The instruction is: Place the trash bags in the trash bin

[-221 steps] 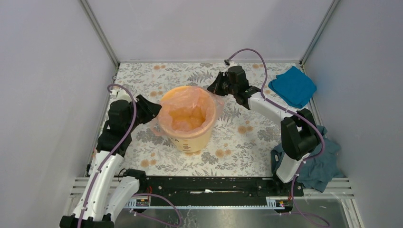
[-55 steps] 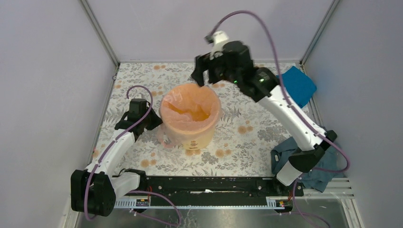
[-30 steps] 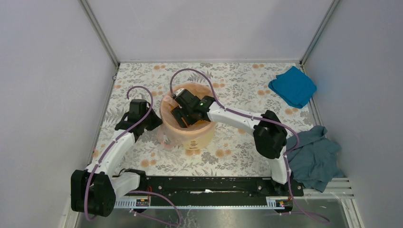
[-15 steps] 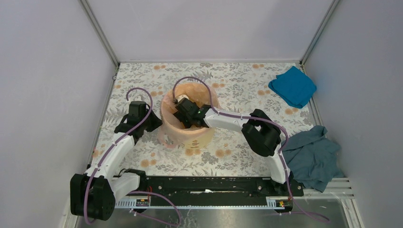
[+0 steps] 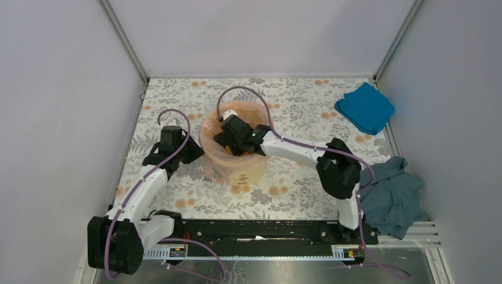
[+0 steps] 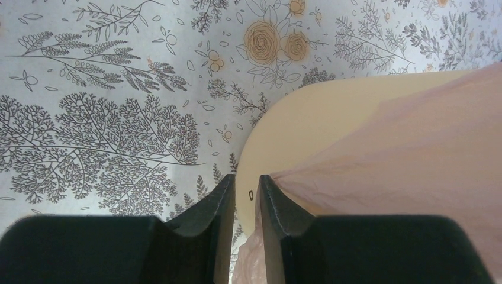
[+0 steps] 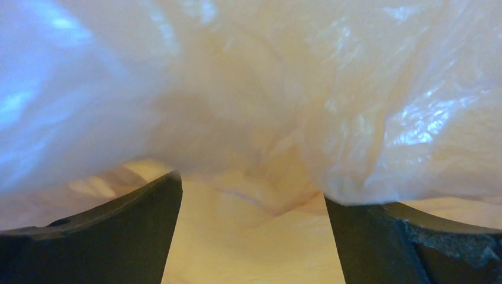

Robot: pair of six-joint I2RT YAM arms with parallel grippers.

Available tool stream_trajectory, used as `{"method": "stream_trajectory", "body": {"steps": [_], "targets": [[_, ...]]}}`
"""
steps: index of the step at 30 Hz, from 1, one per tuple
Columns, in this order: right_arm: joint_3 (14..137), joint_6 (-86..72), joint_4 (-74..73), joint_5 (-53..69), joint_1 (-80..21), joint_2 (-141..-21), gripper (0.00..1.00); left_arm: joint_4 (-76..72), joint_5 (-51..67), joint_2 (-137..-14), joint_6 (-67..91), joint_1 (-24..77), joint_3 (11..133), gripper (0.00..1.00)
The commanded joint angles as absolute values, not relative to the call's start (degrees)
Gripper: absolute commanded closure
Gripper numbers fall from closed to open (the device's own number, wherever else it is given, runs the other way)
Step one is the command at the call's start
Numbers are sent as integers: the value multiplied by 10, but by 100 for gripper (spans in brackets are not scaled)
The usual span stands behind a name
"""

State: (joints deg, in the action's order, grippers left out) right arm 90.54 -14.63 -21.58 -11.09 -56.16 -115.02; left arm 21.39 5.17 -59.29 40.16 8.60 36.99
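The yellow-orange trash bin (image 5: pixel 253 171) stands mid-table, lined with the pale pink trash bag (image 5: pixel 214 169), whose film hangs down its left outer wall. My right gripper (image 5: pixel 231 142) reaches down inside the bin. In the right wrist view it (image 7: pixel 251 184) is open wide, with crinkled bag film (image 7: pixel 266 77) draped above and nothing between the fingers. My left gripper (image 5: pixel 195 151) sits at the bin's left wall. Its jaws (image 6: pixel 244 177) stand a narrow gap apart, the bin wall (image 6: pixel 308 118) showing between them and bag film (image 6: pixel 408 148) lying against the right finger.
A bright blue folded cloth (image 5: pixel 364 107) lies at the back right. A dark teal cloth (image 5: pixel 393 195) is crumpled by the right arm's base. The floral mat (image 5: pixel 296 109) covers the table, enclosed by grey walls on three sides.
The left jaws, shut a few seconds ago, have parted a little. The right gripper stays inside the bin, its wrist shifted slightly back, and its jaws have opened wider.
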Motion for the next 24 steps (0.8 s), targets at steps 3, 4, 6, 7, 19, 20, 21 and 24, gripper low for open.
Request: {"method": "stream_trajectory", "body": {"steps": [3, 4, 6, 7, 19, 20, 21, 24], "targets": [[957, -142, -232, -146, -564, -1074, 11, 239, 13, -563, 382, 86, 399, 52], [965, -142, -238, -149, -564, -1076, 12, 251, 3, -553, 379, 86, 405, 45], [983, -140, -250, -152, -564, -1079, 14, 269, -23, -543, 374, 86, 417, 34], [988, -140, -252, -153, -564, -1079, 15, 278, -28, -541, 372, 86, 423, 30], [945, -153, -202, -113, -555, -1074, 34, 451, -69, -473, 380, 86, 543, 5], [935, -159, -191, -104, -553, -1078, 40, 460, -71, -465, 375, 86, 554, 5], [928, -164, -184, -95, -551, -1081, 42, 471, -74, -460, 369, 86, 566, 6], [919, -171, -177, -71, -550, -1096, 48, 490, -80, -448, 341, 86, 609, 6]]}}
